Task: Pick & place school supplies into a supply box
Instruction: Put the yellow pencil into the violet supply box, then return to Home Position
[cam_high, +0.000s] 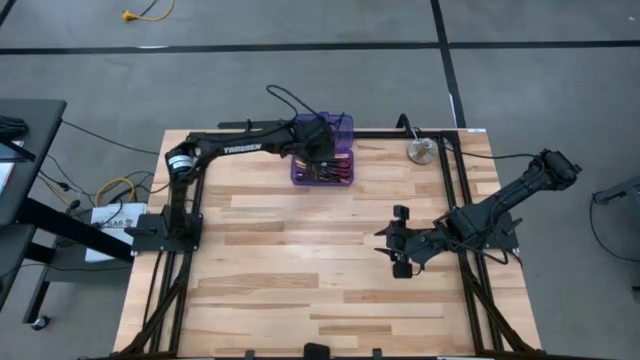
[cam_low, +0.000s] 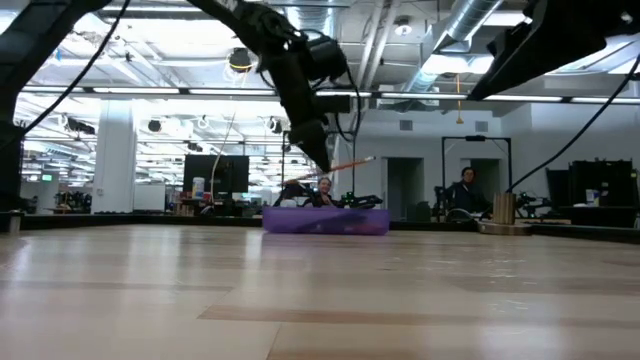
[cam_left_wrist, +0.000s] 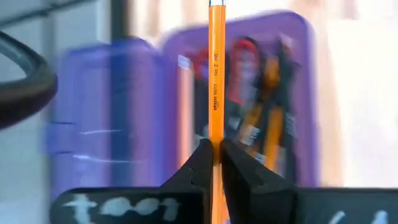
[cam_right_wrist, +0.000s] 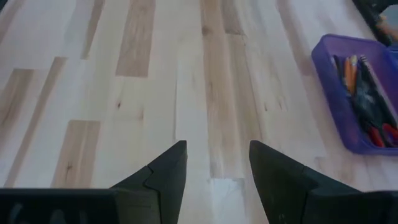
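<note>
The purple supply box stands open at the table's far middle, with pens, pencils and red-handled scissors inside; it also shows in the low view and the right wrist view. My left gripper hovers above the box, shut on an orange pencil. The pencil also shows in the low view, sticking out sideways above the box. My right gripper is open and empty over the table's right middle. My left gripper pinches the orange pencil's shaft between its two fingertips. The pencil runs on lengthwise past the fingertips. In the low view the fingers come down from above and the pencil is lifted clear above the box, nearly level, slightly tilted.
A round silver-grey metal disc lies at the table's far right, right of the box. Bare wood lies between the box and my right gripper. People sit in the room beyond the table in the low view.
</note>
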